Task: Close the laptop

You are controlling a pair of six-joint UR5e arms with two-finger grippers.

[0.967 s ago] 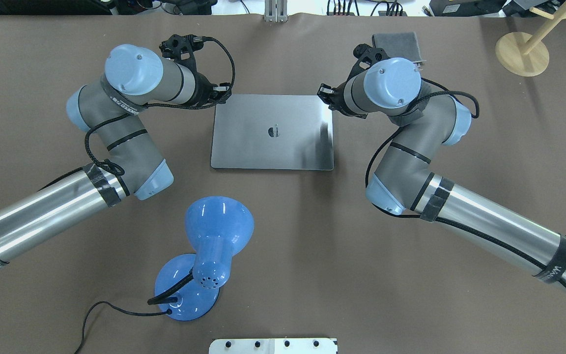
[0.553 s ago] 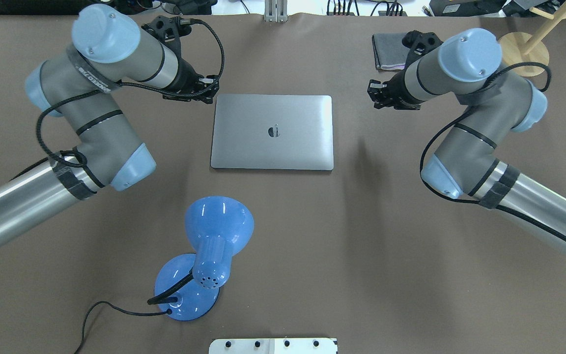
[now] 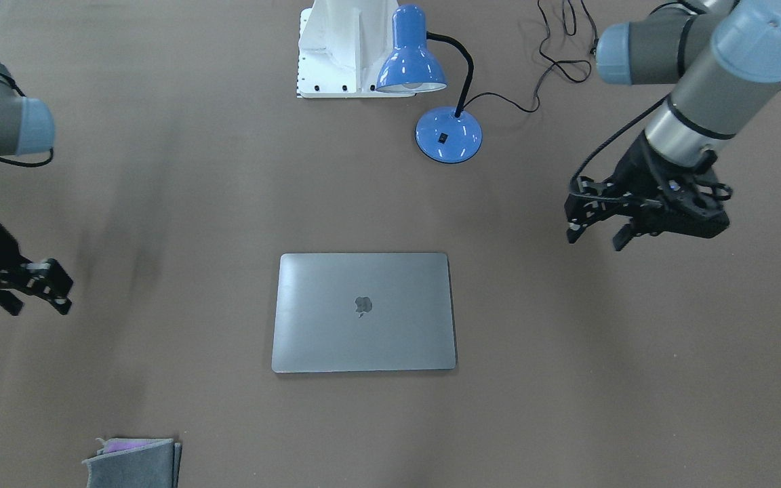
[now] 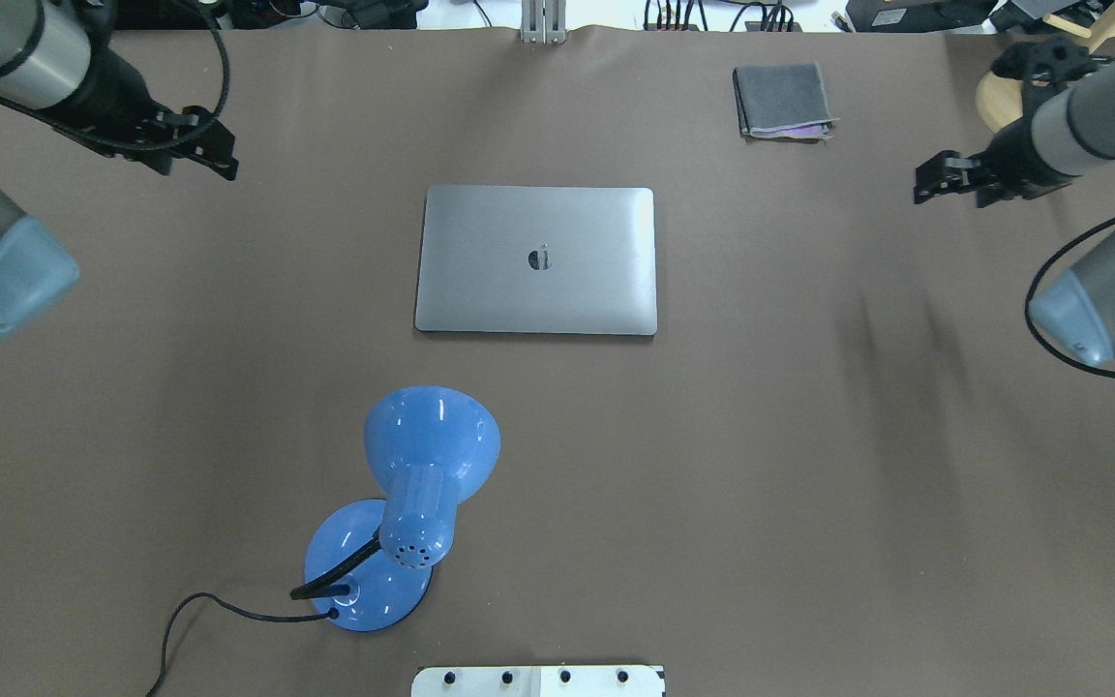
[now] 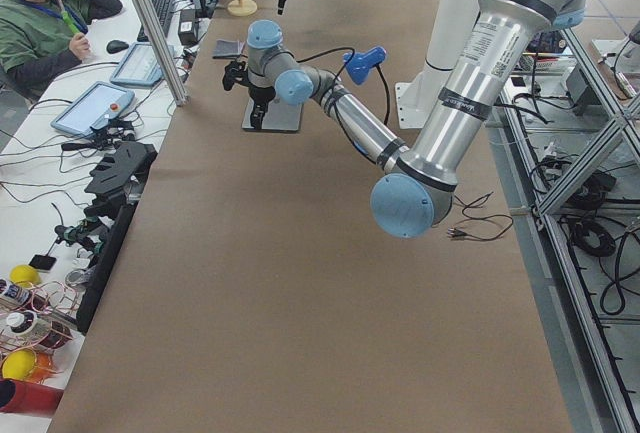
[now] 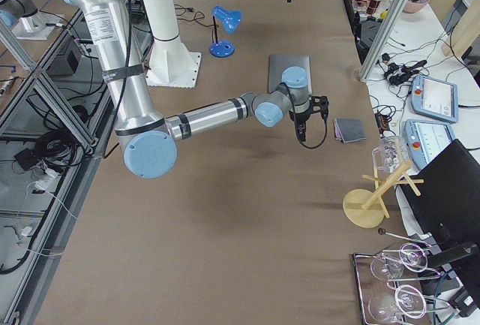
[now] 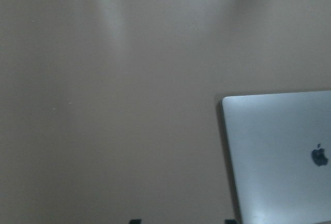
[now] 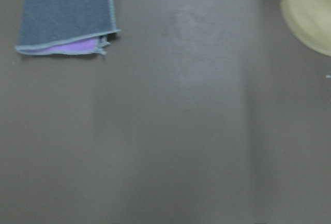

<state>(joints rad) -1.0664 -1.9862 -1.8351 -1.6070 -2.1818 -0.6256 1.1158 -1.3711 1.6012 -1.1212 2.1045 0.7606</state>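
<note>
**Item: laptop** (image 4: 536, 261). Grey metal, lid down flat, dark logo uppermost. It lies square at the middle of the brown surface (image 4: 809, 484), toward the far half from the robot. Nothing touches it.

**Left pincer** (image 3: 594, 237). Fingers spread apart, holding nothing, well off the laptop's left side.

**Right pincer** (image 3: 41, 305). Fingers likewise spread, empty, well off the laptop's right side.

**Other stock.**
- Blue desk lamp (image 4: 422, 484), on the robot's side of the laptop, apart from it.
- Folded grey cloth (image 4: 782, 102), beyond the laptop's far right corner.
- Round wooden stand base (image 4: 993, 97), at the far right.

**Step in hand (judged).** The lid looks fully shut, so what remains is to stand clear and confirm closure.
- Keep both pincers high and outboard.
- Cross neither the lid nor the lamp's neck.
- Check that the lid edge sits flush all round, with no wedge of shadow at the front.

**View notes.**
- The front-facing view shows the gap between each pincer's fingers plainly; the overhead shows the lid's square outline.
- The exterior left view sets the near pincer in line with the laptop; the overhead corrects this, showing them well apart.
- The left wrist view gives one lid corner lying tight on the surface.
- The right wrist view holds only cloth and wooden base, no laptop.
</note>
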